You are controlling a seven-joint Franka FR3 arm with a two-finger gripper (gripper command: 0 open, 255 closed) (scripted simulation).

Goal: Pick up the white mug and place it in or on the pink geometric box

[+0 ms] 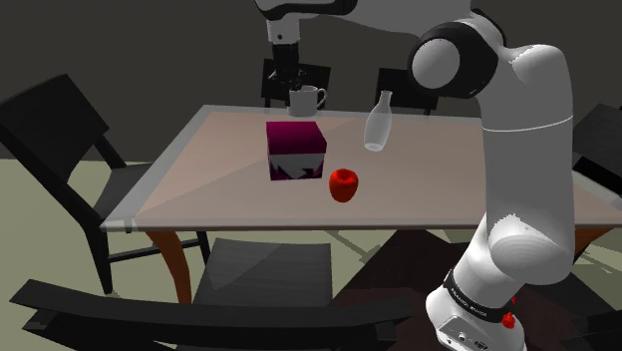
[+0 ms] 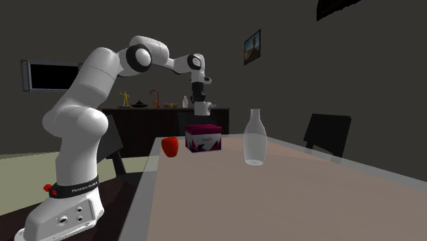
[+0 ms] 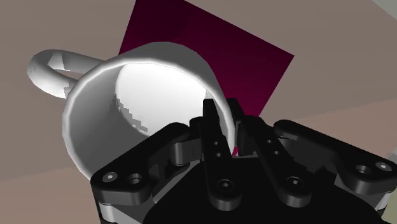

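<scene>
My gripper [image 1: 292, 88] hangs in the air above the middle of the table, shut on the rim of the white mug [image 1: 307, 101]. The mug's handle points toward the shoulder view's right. In the wrist view the two fingers [image 3: 215, 118] pinch the mug's wall [image 3: 127, 95], one inside and one outside. Right below the mug lies the dark pink box [image 3: 210, 51]. The box [image 1: 295, 151] stands on the table about as far off as the mug. From the second exterior view the mug [image 2: 202, 107] floats a little above the box [image 2: 204, 139].
A clear glass bottle [image 1: 377, 122] stands to the shoulder view's right of the box, and a red apple [image 1: 343, 184] lies nearer. Dark chairs [image 1: 261, 269] ring the table [image 1: 189, 189], two of them at its far edge behind the mug.
</scene>
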